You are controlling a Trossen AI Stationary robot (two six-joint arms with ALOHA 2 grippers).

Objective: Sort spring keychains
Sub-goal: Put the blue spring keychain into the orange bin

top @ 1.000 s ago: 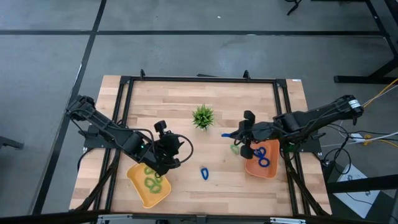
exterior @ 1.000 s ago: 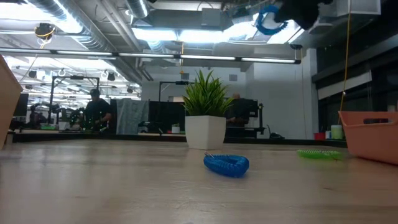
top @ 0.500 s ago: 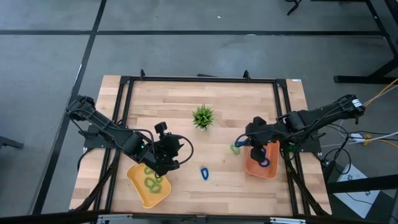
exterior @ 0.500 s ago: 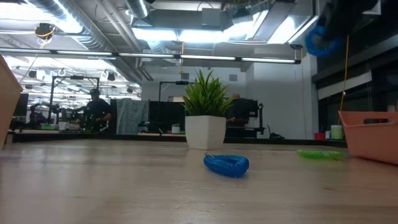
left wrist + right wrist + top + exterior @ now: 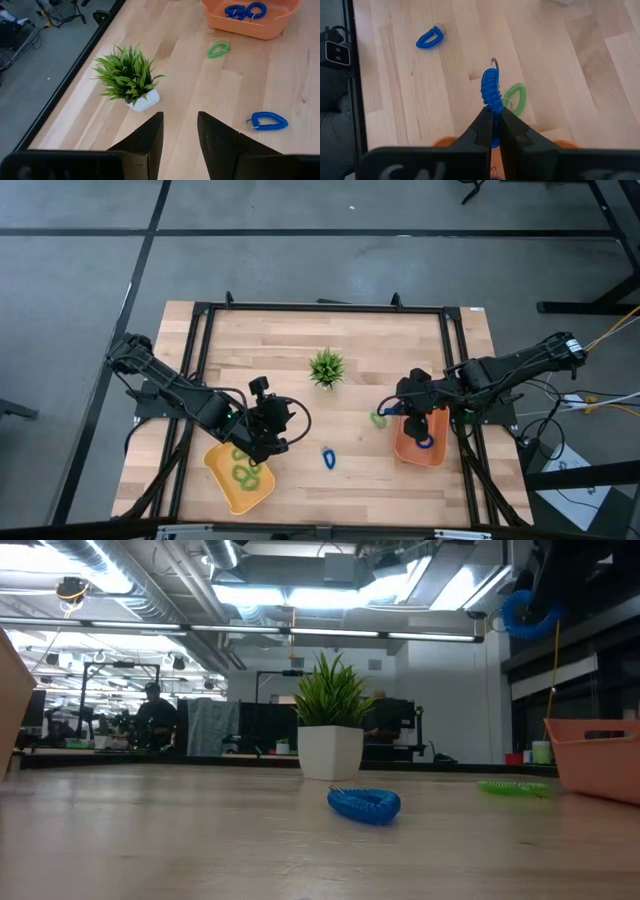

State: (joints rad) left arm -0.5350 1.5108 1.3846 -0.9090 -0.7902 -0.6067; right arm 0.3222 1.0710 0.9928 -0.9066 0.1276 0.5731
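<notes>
My right gripper point(image 5: 408, 418) is shut on a bright blue spring keychain point(image 5: 491, 90) and hangs above the left rim of the orange tray point(image 5: 432, 458), which holds other blue keychains point(image 5: 245, 10). The low view shows the held keychain point(image 5: 525, 612) high in the air. A light green keychain point(image 5: 379, 418) lies flat on the table just left of that tray. Another blue one point(image 5: 328, 458) lies near the table's middle. My left gripper point(image 5: 278, 425) is open and holds nothing; it hovers over bare table beyond the yellow tray point(image 5: 222, 480), which holds green keychains point(image 5: 243, 472). My right gripper pinches the blue keychain's coil at one end point(image 5: 493, 111) between its two fingers. The rest of the loop juts out past the fingertips, its small metal ring point(image 5: 493, 61) at the far end. The keychain is lifted clear of table and tray.
A small spiky green plant in a white pot point(image 5: 326, 367) stands on the table's far middle. A black frame point(image 5: 320, 307) runs round the wooden table. People and desks show far behind the table in the low view.
My right gripper has carried the blue keychain from beside the plant toward the table's right and near edges, to above the orange tray's left rim, dropping a little. Most of that move came first; it has since nearly stopped. It has stayed shut on the keychain.
</notes>
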